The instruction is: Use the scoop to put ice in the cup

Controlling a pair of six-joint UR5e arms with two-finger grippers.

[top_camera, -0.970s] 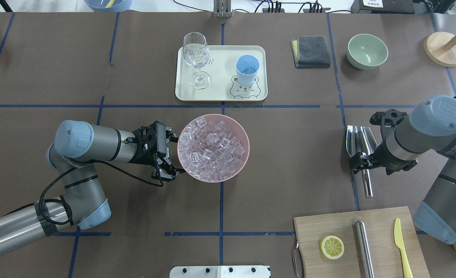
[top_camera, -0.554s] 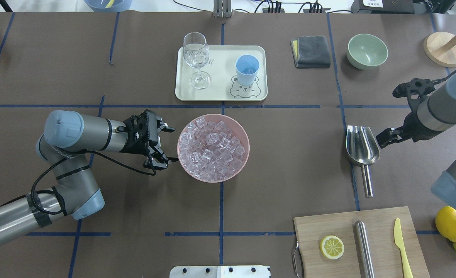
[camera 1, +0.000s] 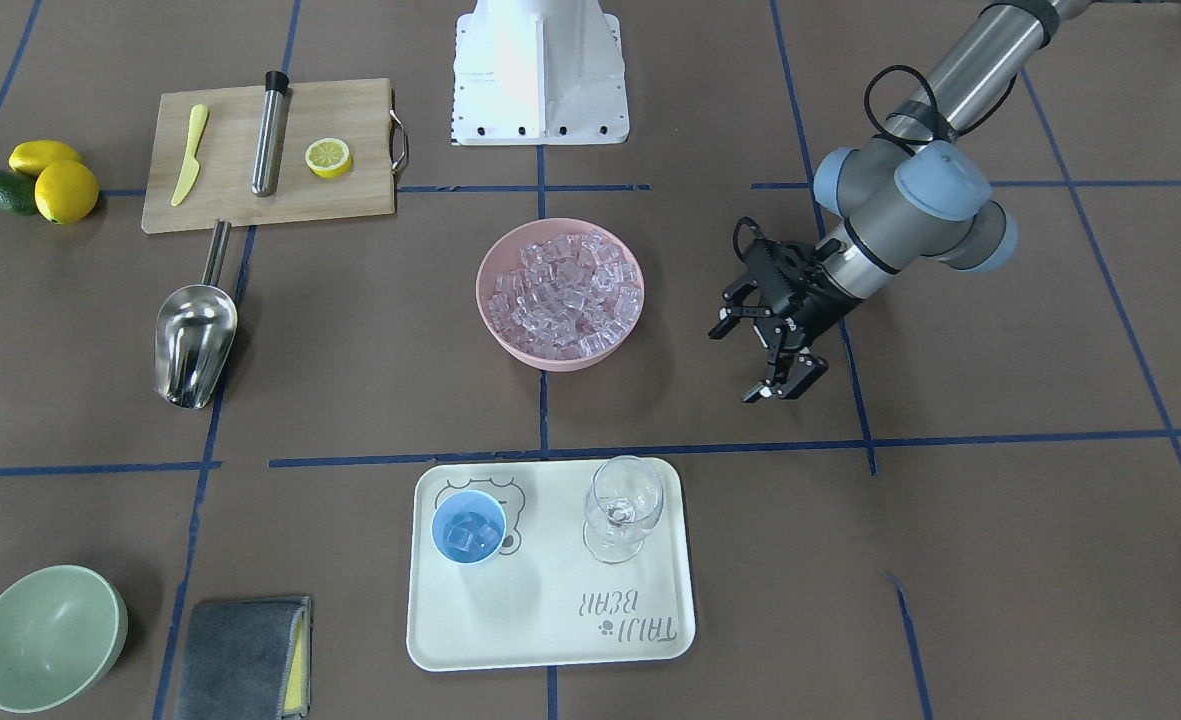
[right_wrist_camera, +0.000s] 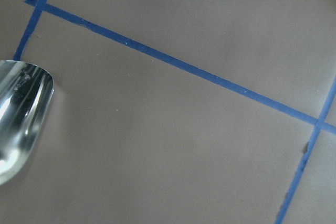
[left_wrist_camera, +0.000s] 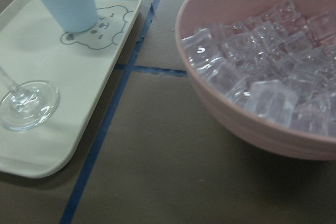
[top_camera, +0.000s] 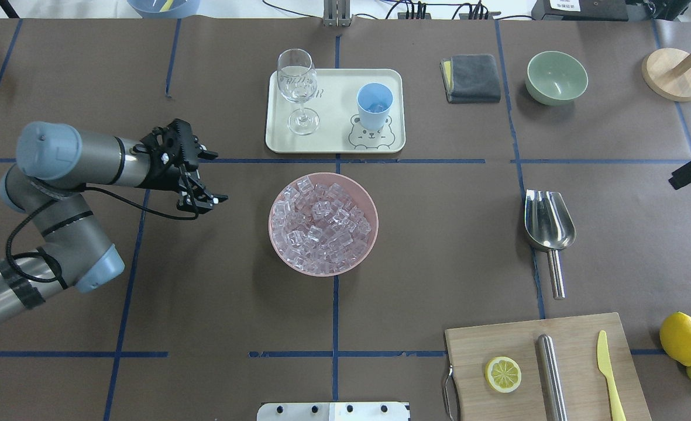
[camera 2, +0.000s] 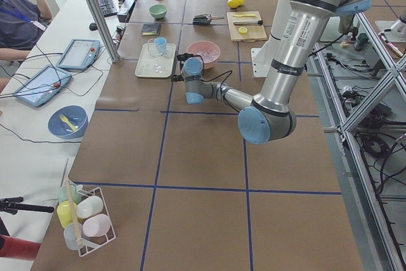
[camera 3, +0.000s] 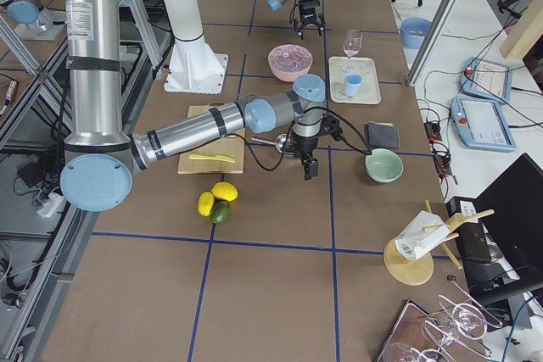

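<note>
The ice [top_camera: 322, 225] fills a pink bowl [top_camera: 279, 245] at mid-table; both also show in the left wrist view, ice [left_wrist_camera: 262, 72] and bowl [left_wrist_camera: 247, 124]. The light-blue cup [top_camera: 374, 104] stands on a cream tray [top_camera: 333, 143] with a few cubes inside [camera 1: 468, 535]. The silver scoop [top_camera: 549, 219] lies empty on the table, handle toward me; its trough shows in the right wrist view [right_wrist_camera: 18, 114]. My left gripper [top_camera: 215, 176] is open and empty, left of the bowl and apart from it. My right gripper [top_camera: 687, 138] is at the right edge, fingers apart, clear of the scoop.
A stemmed glass [top_camera: 298, 88] shares the tray. A grey cloth [top_camera: 471, 78], green bowl [top_camera: 556, 76] and wooden stand [top_camera: 674, 73] are at the far right. A cutting board [top_camera: 579, 339] holds a lemon slice, steel cylinder and yellow knife. Lemons [top_camera: 683, 338] lie beside it.
My left gripper has drawn back left and away from the pink bowl. My right arm has pulled away to the right; the scoop stays lying on the table.
</note>
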